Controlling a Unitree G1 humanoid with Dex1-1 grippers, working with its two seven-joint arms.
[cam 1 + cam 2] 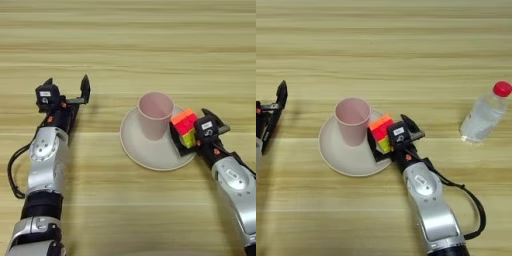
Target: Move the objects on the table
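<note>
A pink cup (154,114) stands upright on a round beige plate (145,150). The multicoloured puzzle cube (184,126) is at the plate's right rim, just right of the cup, and my right gripper (192,132) is open beside it. My left gripper (66,85) is held above the table (128,45) to the left of the plate, open, with nothing between its black fingers. A small clear plastic bottle (483,114) with a red cap stands at the right, apart from the plate. The black marker pen is out of view.
My right arm's black cable (476,210) loops over the wood near the front right. My left arm's cable (12,172) curls at the left edge.
</note>
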